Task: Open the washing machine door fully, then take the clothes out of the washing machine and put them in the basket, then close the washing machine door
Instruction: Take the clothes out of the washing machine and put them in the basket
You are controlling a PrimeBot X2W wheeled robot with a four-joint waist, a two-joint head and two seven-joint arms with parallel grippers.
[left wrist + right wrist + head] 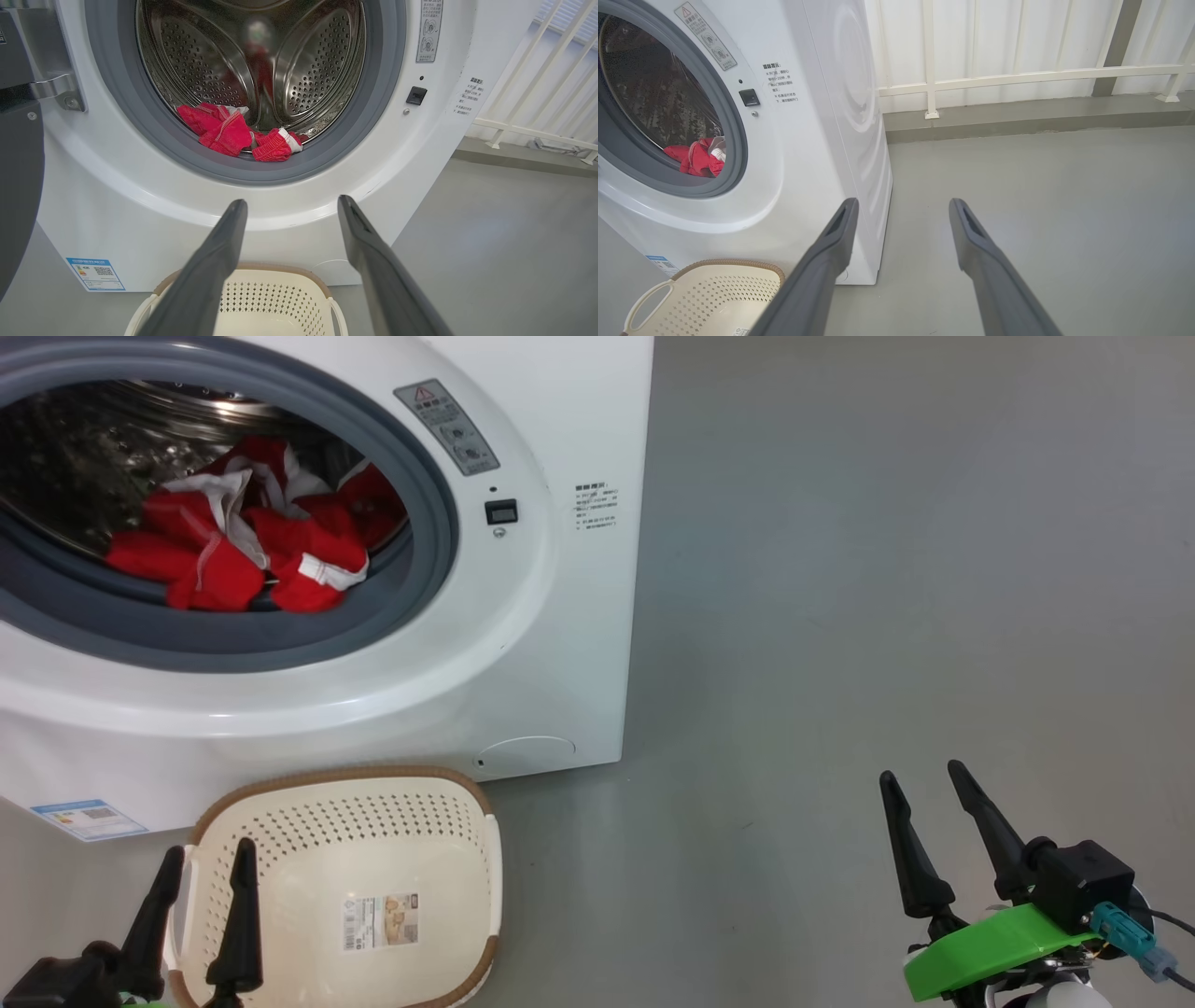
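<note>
The white washing machine (523, 644) fills the upper left, its mouth uncovered. Red clothes (243, 546) with white trim lie heaped at the front of the steel drum, against the grey rubber ring; they also show as the clothes (224, 130) and the clothes (696, 156). The washing machine door (18, 186) is swung out, its dark edge hanging from the hinge at the left. The cream basket (373, 831) stands empty on the floor before the machine. My left gripper (209, 849) is open over the basket's left rim. My right gripper (922, 775) is open over bare floor to the right.
Grey floor (887, 569) stretches right of the machine. In the right wrist view a white railed wall (994, 77) and a low grey kerb (1017, 116) run behind the machine's right side.
</note>
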